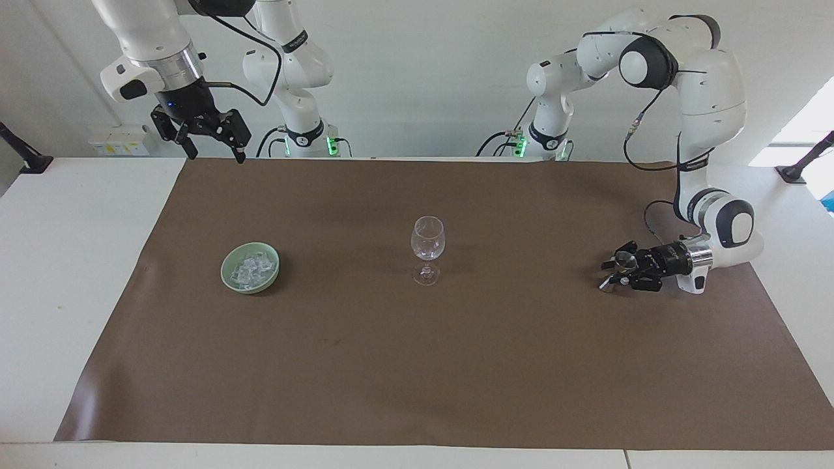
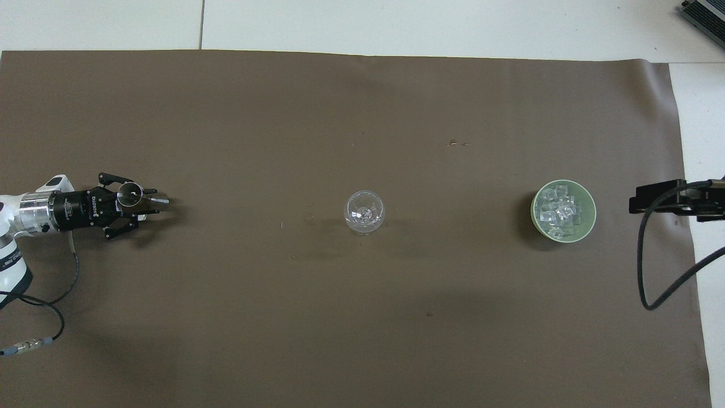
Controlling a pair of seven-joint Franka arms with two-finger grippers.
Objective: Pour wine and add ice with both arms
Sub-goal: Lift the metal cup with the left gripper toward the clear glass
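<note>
Left gripper (image 1: 616,273) lies low at its arm's end of the tabletop (image 1: 456,365); we find it still closing around a small metal measuring cup (image 2: 131,195). Right gripper (image 1: 210,144) hangs raised, fingers apart. Ice (image 1: 250,268) sits in the green bowl (image 1: 229,277), well apart from the wine glass (image 1: 427,242) at mid-table.

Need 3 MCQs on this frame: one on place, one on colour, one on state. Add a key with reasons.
1. Where does the bowl of ice sit?
A) toward the left arm's end of the table
B) toward the right arm's end of the table
C) at the table's middle

2. What colour is the bowl?
A) red
B) black
C) pale green

3. How is the stemmed glass standing?
A) upright on the mat
B) lying on its side
C) upside down

Key:
1 B, in the facing view it lies on the side of the right arm's base.
2 C, its rim and wall are pale green in both views.
3 A, its foot rests flat on the mat and its mouth faces up.
</note>
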